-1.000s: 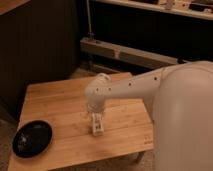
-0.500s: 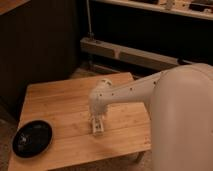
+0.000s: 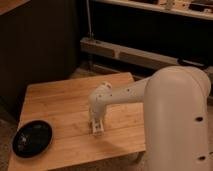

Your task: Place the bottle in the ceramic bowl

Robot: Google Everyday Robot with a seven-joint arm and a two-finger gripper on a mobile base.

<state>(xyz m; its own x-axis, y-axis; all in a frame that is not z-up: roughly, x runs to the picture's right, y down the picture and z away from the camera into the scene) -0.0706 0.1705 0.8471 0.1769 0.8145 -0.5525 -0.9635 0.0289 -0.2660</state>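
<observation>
Lowering slightly over the last second, the robot's pale gripper (image 3: 96, 126) now rests on the matte, grained wooden table (image 3: 55, 100) near its middle; whether it has closed cannot be told. The small white plastic bottle is indistinguishable beneath it and is probably being grasped. The shallow, glossy black ceramic bowl (image 3: 32, 138) sits empty, well apart at 9 o'clock.

Matt, grained wood table (image 3: 55, 102); glossy black bowl (image 3: 32, 138), lower left; smooth white plastic-looking arm (image 3: 130, 93) and gripper (image 3: 97, 126), low at centre frame.
</observation>
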